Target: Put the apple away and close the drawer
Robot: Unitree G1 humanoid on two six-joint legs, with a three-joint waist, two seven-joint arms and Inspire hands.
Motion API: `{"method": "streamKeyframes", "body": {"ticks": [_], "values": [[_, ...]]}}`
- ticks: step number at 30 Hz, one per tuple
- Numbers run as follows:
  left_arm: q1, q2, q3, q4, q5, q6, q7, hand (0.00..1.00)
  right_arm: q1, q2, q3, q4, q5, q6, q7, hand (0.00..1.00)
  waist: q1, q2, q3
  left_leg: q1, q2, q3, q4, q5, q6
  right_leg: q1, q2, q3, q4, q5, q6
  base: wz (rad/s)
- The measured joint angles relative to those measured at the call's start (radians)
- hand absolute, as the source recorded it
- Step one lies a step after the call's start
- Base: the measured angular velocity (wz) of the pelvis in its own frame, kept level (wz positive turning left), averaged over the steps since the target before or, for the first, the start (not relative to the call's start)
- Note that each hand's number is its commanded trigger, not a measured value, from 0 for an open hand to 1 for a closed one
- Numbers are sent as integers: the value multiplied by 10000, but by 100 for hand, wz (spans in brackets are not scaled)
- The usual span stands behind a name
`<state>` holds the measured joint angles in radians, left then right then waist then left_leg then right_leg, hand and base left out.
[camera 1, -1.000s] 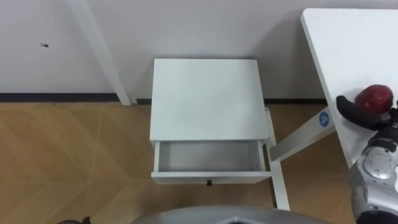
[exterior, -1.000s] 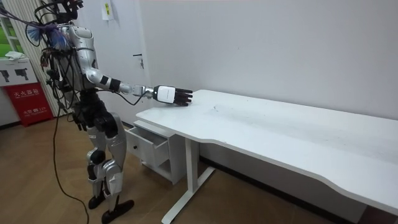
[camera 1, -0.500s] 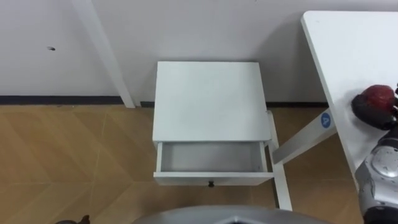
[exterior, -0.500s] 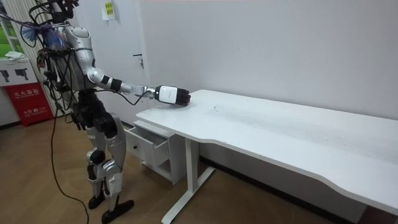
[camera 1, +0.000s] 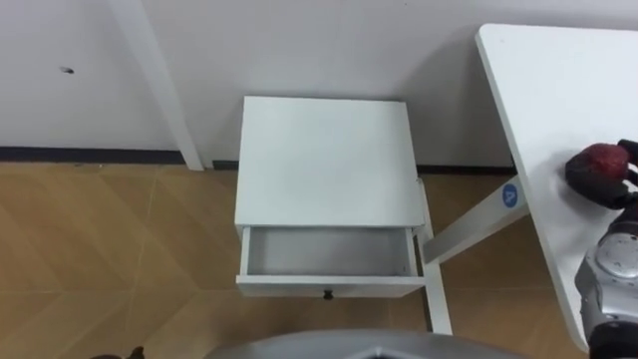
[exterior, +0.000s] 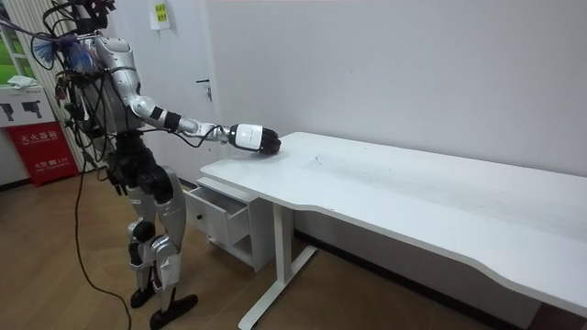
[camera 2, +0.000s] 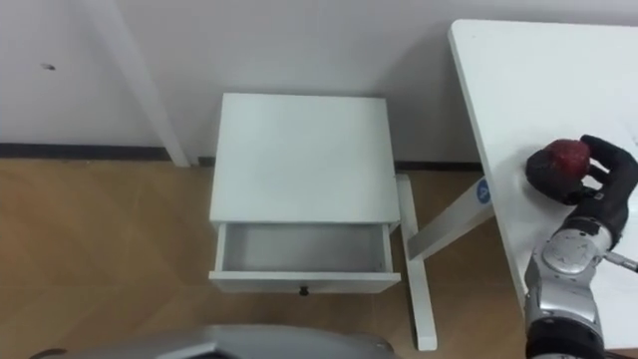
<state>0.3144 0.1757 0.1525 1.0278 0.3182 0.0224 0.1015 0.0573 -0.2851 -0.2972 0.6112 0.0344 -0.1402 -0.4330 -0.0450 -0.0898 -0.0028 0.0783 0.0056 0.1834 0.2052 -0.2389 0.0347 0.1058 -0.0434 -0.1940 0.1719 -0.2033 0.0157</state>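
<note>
The apple (camera 2: pixel 565 156) sits on the white bench (camera 2: pixel 538 70) near its left edge, with the right robot hand (camera 2: pixel 601 187) curled round it – so this looks like the pick-up step, grasp made but not yet lifted. The next move likely calls for carrying the fruit left and down into the open drawer (camera 2: pixel 299 282) of the small white cabinet (camera 2: pixel 299 155) (well apart from the bench top), then letting go before pushing the front shut. A round blue sticker (camera 2: pixel 483 191) marks the bench leg – it shows a white letter A.

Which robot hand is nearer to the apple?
Right. The right robot hand curls round the apple on the table; the left robot hand hangs far off at lower left.
</note>
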Motion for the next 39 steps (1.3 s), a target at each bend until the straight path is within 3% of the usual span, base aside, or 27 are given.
{"method": "streamKeyframes", "body": {"ticks": [7, 15, 20, 24, 33, 39], "values": [[-194, -1, -15, 14, -3, -35, -36, 0, 2, 0, 119, -242, -115, 0, 173, 100, 40, 88, 3, -66, 9, 8, -24, 0, -1, -6, 11, 18, 32, 1, -1, 0], [-312, 10, -189, 131, -14, -83, -89, 0, 46, 91, 1658, -1920, -416, 7, 1139, 100, 339, 198, 50, -56, -7, 1, -48, 1, 1, -75, 6, 21, -22, 1, -1, 1], [-282, 18, -203, 136, -7, -83, -37, 0, 439, 85, 2441, -3267, -1605, 25, 1719, 100, 531, 155, 34, -188, -7, -30, -64, 1, 0, -142, 13, 0, -30, 1, -1, 1], [-344, 11, -430, 136, -6, -96, 30, 0, 455, 120, 3144, -3583, -1710, 30, 2375, 100, 556, 116, 5, -192, -13, -43, -67, 1, 0, -143, 13, 28, -31, 17, 18, 0], [-915, -8, -808, 378, -124, -385, 259, 0, 461, 269, 3659, -3933, -2337, 29, 3214, 100, 767, 262, 78, -137, -20, -28, -75, 1, 0, -33, 5, -20, -51, 23, 26, 0], [-913, -44, -997, 537, -120, -369, 256, 0, 581, 543, 3995, -3913, -2606, 39, 3750, 100, 777, 328, 63, -131, -14, -8, -61, 1, 1, -36, 6, -32, -56, 23, 25, 0]]}}
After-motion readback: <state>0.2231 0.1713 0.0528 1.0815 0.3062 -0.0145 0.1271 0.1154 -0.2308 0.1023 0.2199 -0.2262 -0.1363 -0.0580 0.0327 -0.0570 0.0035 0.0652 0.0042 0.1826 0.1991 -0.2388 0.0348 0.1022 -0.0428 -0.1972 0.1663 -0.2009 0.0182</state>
